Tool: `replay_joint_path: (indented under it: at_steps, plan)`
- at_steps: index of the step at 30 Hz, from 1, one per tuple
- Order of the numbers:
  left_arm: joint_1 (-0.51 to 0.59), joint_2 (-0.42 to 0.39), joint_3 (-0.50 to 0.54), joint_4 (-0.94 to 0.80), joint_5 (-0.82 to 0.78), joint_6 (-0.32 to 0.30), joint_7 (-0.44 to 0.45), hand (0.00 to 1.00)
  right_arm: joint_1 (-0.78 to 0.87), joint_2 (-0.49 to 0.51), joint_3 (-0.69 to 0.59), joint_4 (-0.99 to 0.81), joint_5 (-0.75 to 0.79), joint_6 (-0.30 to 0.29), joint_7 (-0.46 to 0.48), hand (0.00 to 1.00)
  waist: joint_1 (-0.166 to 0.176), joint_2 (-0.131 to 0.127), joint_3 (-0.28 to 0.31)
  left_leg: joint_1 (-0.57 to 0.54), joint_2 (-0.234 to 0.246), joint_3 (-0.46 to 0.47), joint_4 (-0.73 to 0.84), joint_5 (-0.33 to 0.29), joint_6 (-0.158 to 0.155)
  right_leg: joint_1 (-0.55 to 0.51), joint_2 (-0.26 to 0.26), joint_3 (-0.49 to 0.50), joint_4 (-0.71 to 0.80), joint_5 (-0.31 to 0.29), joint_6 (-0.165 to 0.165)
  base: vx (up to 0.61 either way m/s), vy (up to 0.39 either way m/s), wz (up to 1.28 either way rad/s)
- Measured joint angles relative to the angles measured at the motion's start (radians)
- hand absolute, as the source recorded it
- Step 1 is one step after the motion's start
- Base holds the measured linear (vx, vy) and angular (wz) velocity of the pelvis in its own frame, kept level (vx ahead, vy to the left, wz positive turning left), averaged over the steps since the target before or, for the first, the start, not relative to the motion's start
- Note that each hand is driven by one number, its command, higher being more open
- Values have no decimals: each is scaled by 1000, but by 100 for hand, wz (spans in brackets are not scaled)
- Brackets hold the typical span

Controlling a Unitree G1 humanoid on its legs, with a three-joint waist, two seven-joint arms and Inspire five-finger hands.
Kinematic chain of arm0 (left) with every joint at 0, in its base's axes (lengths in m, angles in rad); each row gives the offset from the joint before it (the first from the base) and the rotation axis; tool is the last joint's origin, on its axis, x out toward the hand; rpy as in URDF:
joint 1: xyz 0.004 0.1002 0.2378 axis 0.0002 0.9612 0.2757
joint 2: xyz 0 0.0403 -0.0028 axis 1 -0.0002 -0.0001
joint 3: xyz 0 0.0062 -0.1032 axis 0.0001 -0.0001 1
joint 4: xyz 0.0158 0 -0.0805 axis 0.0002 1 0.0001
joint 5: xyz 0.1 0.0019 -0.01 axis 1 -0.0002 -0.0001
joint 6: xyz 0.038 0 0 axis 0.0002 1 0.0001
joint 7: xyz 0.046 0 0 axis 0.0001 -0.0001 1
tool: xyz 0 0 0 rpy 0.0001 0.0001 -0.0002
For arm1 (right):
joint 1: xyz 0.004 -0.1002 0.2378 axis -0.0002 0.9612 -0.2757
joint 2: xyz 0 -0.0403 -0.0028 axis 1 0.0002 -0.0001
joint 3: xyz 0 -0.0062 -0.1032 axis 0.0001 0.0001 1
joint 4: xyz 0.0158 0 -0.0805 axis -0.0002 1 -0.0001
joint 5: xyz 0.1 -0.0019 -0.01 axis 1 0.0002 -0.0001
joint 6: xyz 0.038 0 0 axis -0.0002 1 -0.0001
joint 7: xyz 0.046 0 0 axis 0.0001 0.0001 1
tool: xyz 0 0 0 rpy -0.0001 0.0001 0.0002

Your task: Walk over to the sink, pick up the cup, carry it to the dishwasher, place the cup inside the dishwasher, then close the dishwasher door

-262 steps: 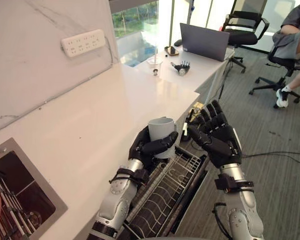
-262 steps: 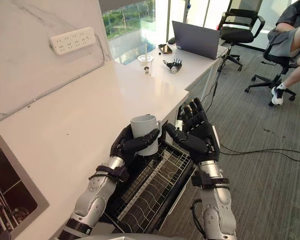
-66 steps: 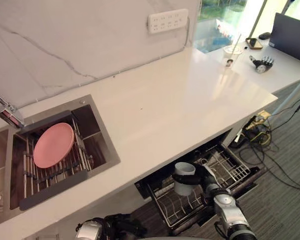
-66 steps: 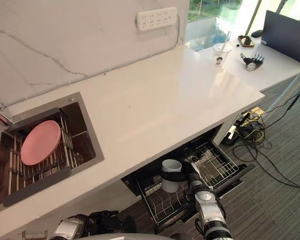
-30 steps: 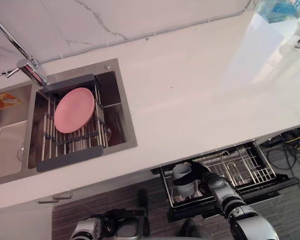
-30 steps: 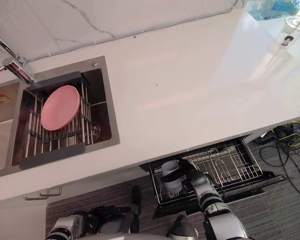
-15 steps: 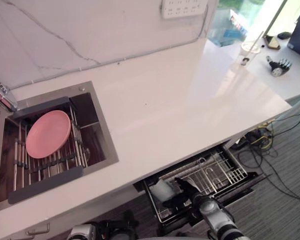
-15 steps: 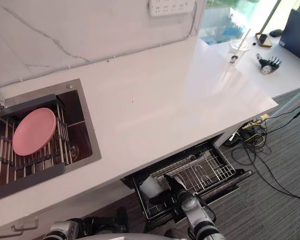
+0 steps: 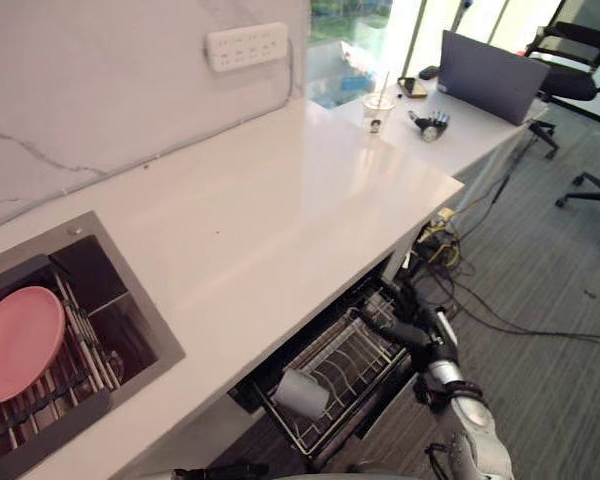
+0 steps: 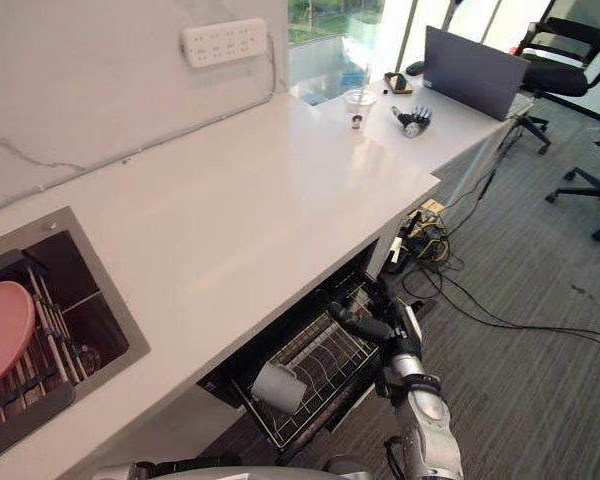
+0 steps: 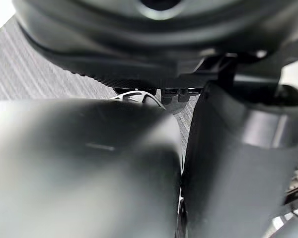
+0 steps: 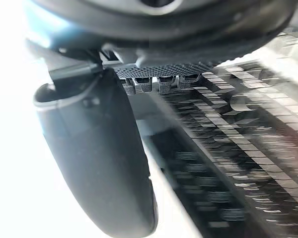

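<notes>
Pink plate (image 9: 18, 342) cut off at view edge; dishwasher rack (image 9: 348, 362) rear hidden under counter (image 9: 280, 190).

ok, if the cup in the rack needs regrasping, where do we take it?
Probably around its round body, from above: the cup lies on its side in the dishwasher rack, wires beneath it, its upper side bare. The right hand is open and nearest, at the rack's other end.

Cup (image 9: 300, 393), released, now lies on its side in the rack (image 9: 358, 352); right hand (image 9: 417, 330) withdrawn, fingers relaxed.
</notes>
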Motion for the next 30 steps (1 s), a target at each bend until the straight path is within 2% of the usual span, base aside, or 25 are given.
replay_joint_path:
  at_steps: [7,8,13,16,18,21,23,25,28,30]
  plan:
    - [17,-29,-6,22,-67,-28,55,100,5,-21,-43,-129,144,1,146,100,-13,32,-28,-12,7,26,0,0,1,-31,8,34,-11,18,-5,-18,4,-14]
    - [23,-35,-14,50,-94,-30,95,100,4,-50,-56,-242,163,-2,207,100,-14,28,-86,-36,9,21,0,18,14,-47,13,37,-25,49,-10,0,0,0]
    - [23,-35,-14,50,-94,-31,95,100,4,-50,-55,-242,163,-2,206,100,-12,28,-86,-37,9,18,0,19,14,-47,13,36,-25,49,-10,0,0,1]
    - [25,-35,-24,58,-135,-67,106,100,0,-52,-46,-217,189,-12,164,100,-7,28,-83,-46,-7,-24,1,21,18,-34,14,7,-33,49,-8,1,-1,27]
    - [27,-37,-23,58,-179,-97,114,100,-21,-53,-37,-187,203,-14,119,100,15,28,-78,-51,-16,-56,4,21,19,-33,10,-5,-35,51,-6,7,13,23]
    - [26,-42,-23,49,-237,-150,116,100,-83,-55,-16,-151,241,-17,29,100,44,27,-45,-65,-42,-161,6,18,27,-30,1,-32,-42,54,-1,-23,30,25]
    - [24,-47,-21,34,-274,-197,117,100,-131,-63,6,-133,281,-18,-56,100,73,28,-13,-87,-76,-295,7,14,28,-30,-6,-56,-53,61,5,-24,38,31]
    - [23,-62,-18,-10,-202,-237,128,100,-158,-68,20,-124,295,-20,-126,100,90,34,14,-113,-92,-353,23,19,36,-32,-16,-82,-54,62,8,-14,37,42]
    - [24,-77,-32,-71,-121,-286,224,100,-230,-84,63,-43,300,-38,-200,100,111,48,44,-136,-92,-379,41,20,37,-46,-26,-86,-47,66,14,-21,17,9]
    - [22,-76,-44,-74,-119,-281,214,100,-278,-100,55,-44,301,-52,-236,100,109,65,50,-181,-89,-345,61,0,36,-100,-46,-83,9,62,10,-19,43,-4]
